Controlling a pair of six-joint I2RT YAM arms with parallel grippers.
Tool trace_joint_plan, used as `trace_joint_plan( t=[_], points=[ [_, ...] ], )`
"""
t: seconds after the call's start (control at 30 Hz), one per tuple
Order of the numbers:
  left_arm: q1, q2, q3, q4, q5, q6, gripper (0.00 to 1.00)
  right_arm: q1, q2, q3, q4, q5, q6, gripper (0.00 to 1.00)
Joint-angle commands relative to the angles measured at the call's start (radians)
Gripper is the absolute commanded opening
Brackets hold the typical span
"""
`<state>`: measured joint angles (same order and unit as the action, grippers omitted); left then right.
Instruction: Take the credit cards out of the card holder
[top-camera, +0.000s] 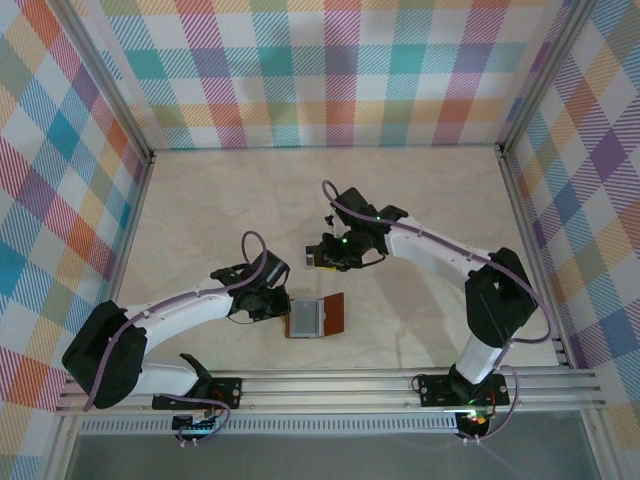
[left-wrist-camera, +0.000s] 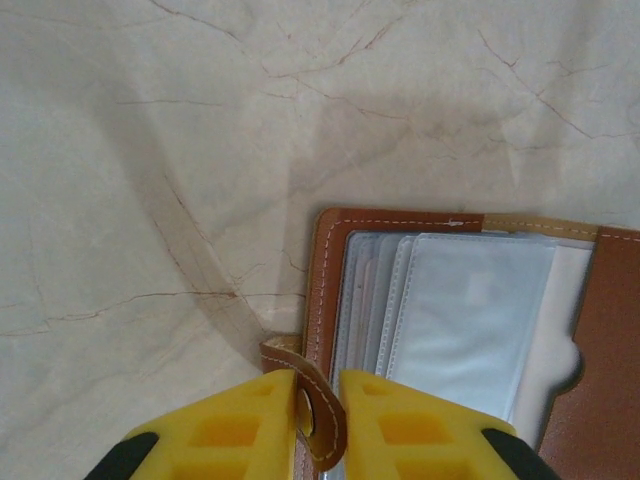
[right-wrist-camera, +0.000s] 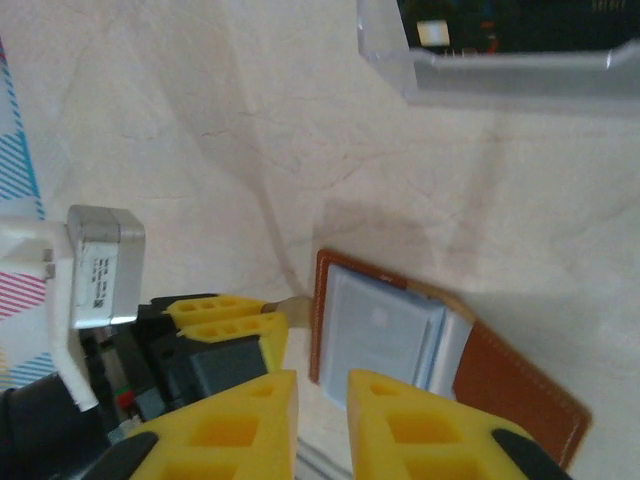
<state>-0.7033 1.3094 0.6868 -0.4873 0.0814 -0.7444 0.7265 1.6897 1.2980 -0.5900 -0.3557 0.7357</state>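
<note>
The card holder (top-camera: 318, 315) lies open on the table, reddish-brown leather with a stack of greyish clear pockets (left-wrist-camera: 450, 320) facing up. My left gripper (left-wrist-camera: 320, 415) is shut on its little snap tab (left-wrist-camera: 322, 400) at the wallet's left edge, also seen from above (top-camera: 283, 303). A pale whitish-blue sheet fills the top pocket (right-wrist-camera: 385, 330); I cannot tell a credit card from the pockets. The dark grey card is hidden. My right gripper (right-wrist-camera: 322, 395) hangs just behind the wallet (top-camera: 325, 262), slightly open, with nothing between its fingers.
The left gripper's yellow fingers (right-wrist-camera: 225, 318) sit lower than and well apart from the right gripper's fingertips. Plaid walls (top-camera: 320, 70) enclose the marble-pattern table (top-camera: 420, 190), and a metal rail (top-camera: 400, 380) runs along the near edge. A clear housing with a circuit board (right-wrist-camera: 500, 45) shows beyond the wallet.
</note>
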Motion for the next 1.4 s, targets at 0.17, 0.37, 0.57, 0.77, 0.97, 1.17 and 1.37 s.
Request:
trace_joint_plan(
  t=[0.17,0.37,0.57,0.77,0.97,1.17,1.37],
  points=[
    [0.012,-0.025,0.074,-0.081,-0.007,0.029,0.19,0.056,-0.053,-0.118,0.097,-0.035,0.130,0.20],
    [0.011,-0.086,0.113,-0.137,-0.023,0.037,0.22,0.090,-0.043,-0.155,0.139,-0.025,0.170,0.22],
    [0.011,-0.050,0.118,-0.076,0.036,0.030,0.20,0.121,-0.011,-0.179,0.179,-0.012,0.210,0.19],
    [0.013,0.035,0.111,-0.017,0.064,0.045,0.13,0.141,0.012,-0.198,0.208,0.001,0.239,0.16],
    [0.044,0.083,0.074,0.004,0.064,0.068,0.10,0.156,0.045,-0.194,0.221,-0.007,0.244,0.15],
    [0.045,0.112,0.018,0.049,0.070,0.058,0.09,0.168,0.081,-0.189,0.233,-0.008,0.252,0.14],
    [0.054,0.130,-0.025,0.069,0.079,0.062,0.08,0.183,0.117,-0.165,0.237,-0.020,0.249,0.14]
  ],
)
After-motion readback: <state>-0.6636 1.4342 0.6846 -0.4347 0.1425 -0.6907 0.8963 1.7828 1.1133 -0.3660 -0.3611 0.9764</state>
